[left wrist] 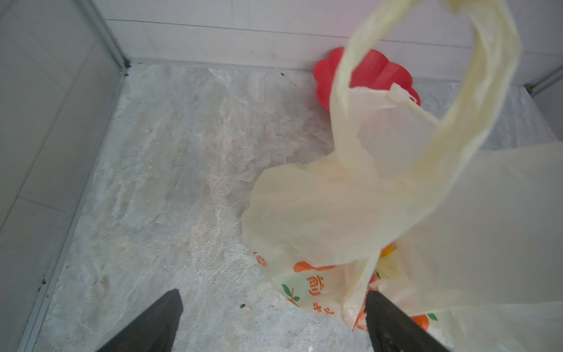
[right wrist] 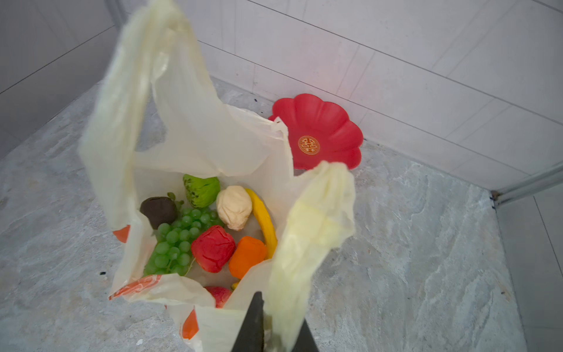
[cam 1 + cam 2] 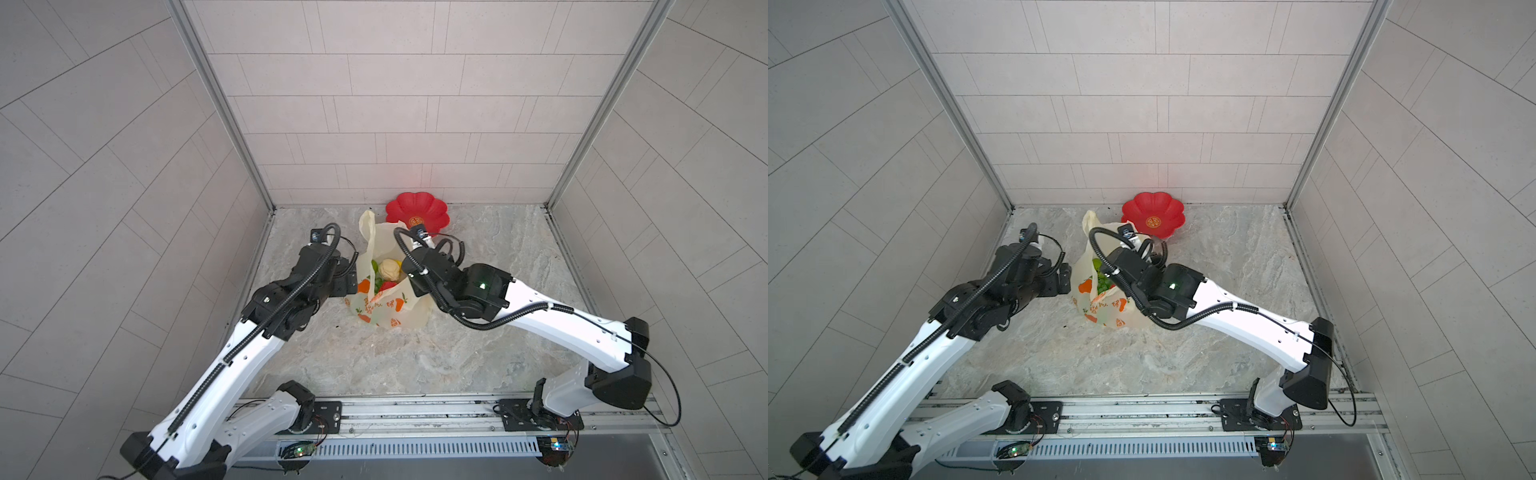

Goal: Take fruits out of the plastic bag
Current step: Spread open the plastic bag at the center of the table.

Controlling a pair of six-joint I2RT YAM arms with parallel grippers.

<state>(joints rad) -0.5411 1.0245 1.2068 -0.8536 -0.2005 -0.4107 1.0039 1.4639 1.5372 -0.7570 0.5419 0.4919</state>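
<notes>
The plastic bag (image 3: 384, 309) (image 3: 1106, 309) stands open on the marble floor, pale yellow with orange prints. Inside it lie the fruits: green grapes (image 2: 175, 240), a red piece (image 2: 213, 248), an orange (image 2: 246, 256), a yellow banana (image 2: 263, 219), a beige piece (image 2: 234, 207), a green apple (image 2: 201, 190), a dark piece (image 2: 158, 210) and a strawberry (image 2: 221, 294). My right gripper (image 2: 280, 329) is shut on one loop handle (image 2: 313, 219) at the bag's right rim. My left gripper (image 1: 274, 307) is open beside the bag's left wall (image 1: 316, 283), one finger (image 1: 384, 317) against the plastic.
A red flower-shaped dish (image 3: 417, 210) (image 2: 323, 128) sits behind the bag against the back wall. The bag's other loop handle (image 1: 457, 91) stands up tall. Tiled walls close in the floor on three sides, with the arm rail along the front.
</notes>
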